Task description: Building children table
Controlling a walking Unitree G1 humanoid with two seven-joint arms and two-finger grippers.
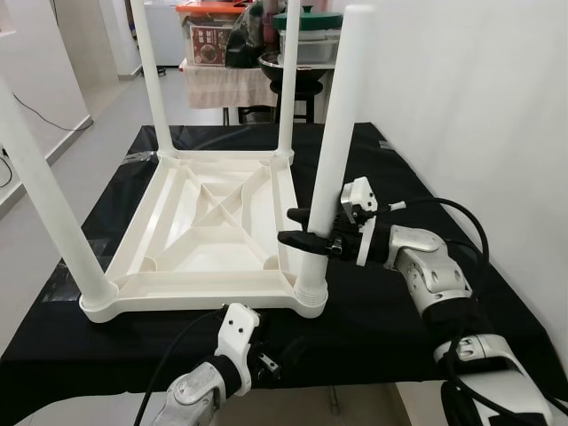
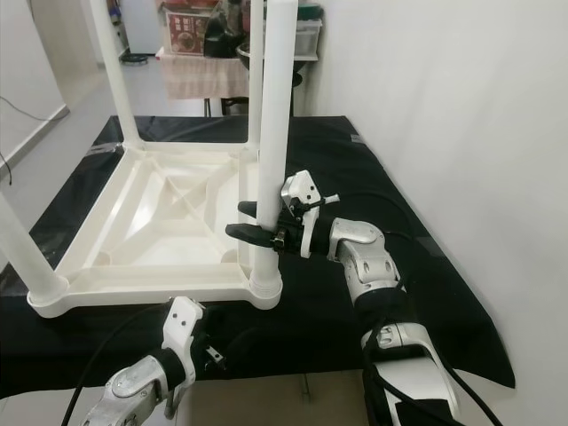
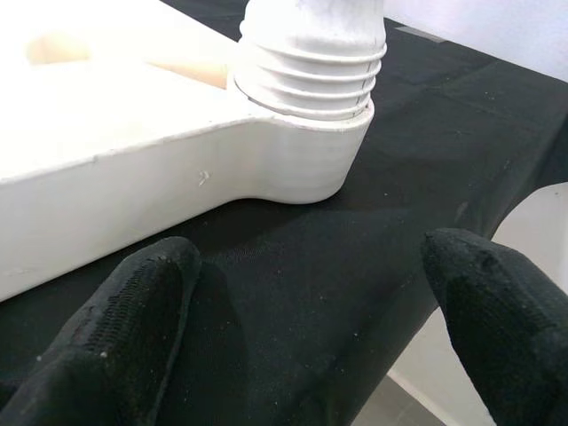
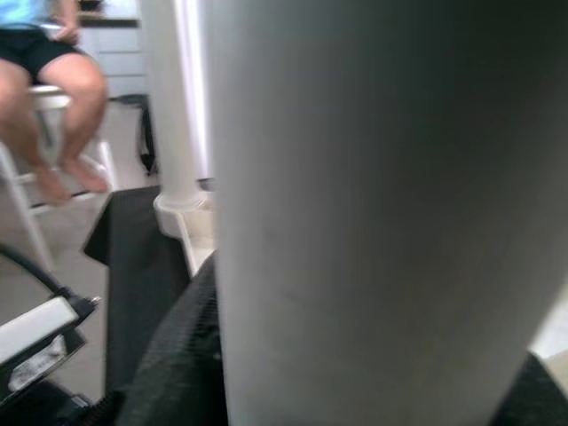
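Table [image 1: 213, 222] lies upside-down, legs pointing up; right claw [image 1: 306, 228] clamped on near-right leg [image 1: 335, 142], left claw [image 1: 266, 368] apart.

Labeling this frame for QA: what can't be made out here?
- Right claw grip on the near right leg: right wrist view too close, blurred.
- Leg tops: cut off by both eye views' top edge.
- Thread seating in the tabletop socket: hidden inside the collar, left wrist view.

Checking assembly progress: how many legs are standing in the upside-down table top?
4: near right leg in the right gripper, near left, far left, far right.
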